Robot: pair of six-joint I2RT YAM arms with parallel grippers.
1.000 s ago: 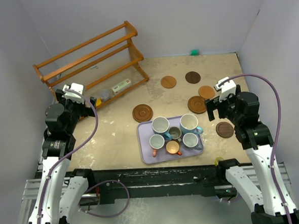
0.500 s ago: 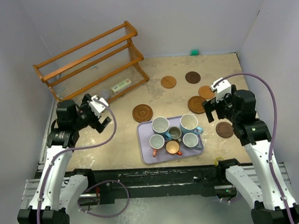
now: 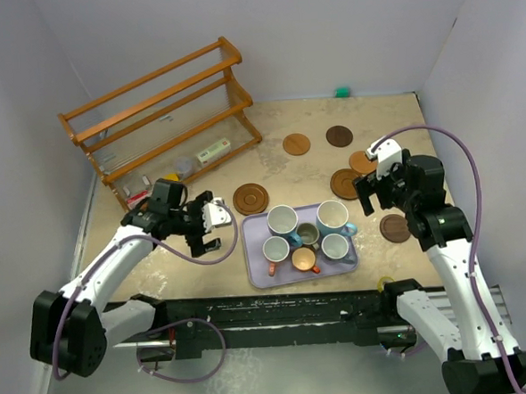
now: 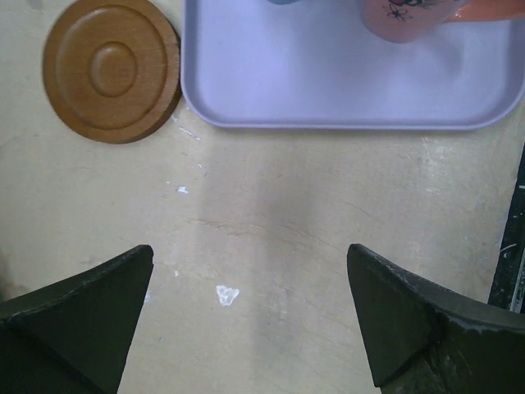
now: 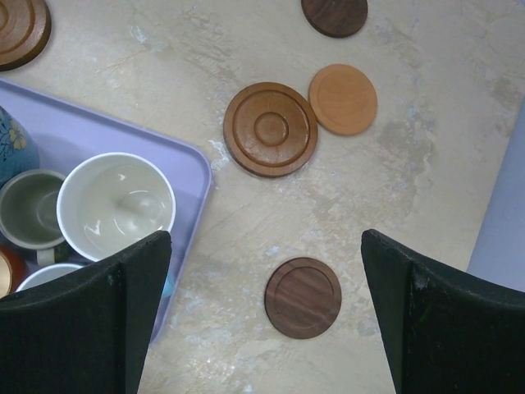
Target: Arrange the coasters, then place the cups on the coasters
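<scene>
Several brown coasters lie on the table: a ringed one [image 3: 251, 199] [image 4: 111, 69] just behind the back left corner of the lavender tray [image 3: 254, 269], and others at the back right, among them [image 3: 296, 144], [image 3: 339, 136] and a ringed one [image 3: 345, 184] [image 5: 271, 129]. A dark coaster [image 3: 394, 228] [image 5: 303, 297] lies right of the tray. Several cups stand crowded on the tray, such as a white-and-blue one [image 3: 282, 220], a grey-olive one [image 3: 308, 235] and an orange one [image 3: 303, 260]. My left gripper [image 3: 216, 225] [image 4: 250, 250] is open and empty over bare table left of the tray. My right gripper [image 3: 366, 195] [image 5: 267, 238] hangs open above the dark coaster.
A wooden rack [image 3: 159, 105] stands at the back left with small items on its lowest shelf. A small green object [image 3: 341, 91] sits by the back wall. White walls close in three sides. The tray's rim [image 4: 344, 123] lies just ahead of my left fingers.
The left arm has swung down from beside the rack and reached right, toward the tray's left edge. The right gripper has shifted slightly left. Both stayed open.
</scene>
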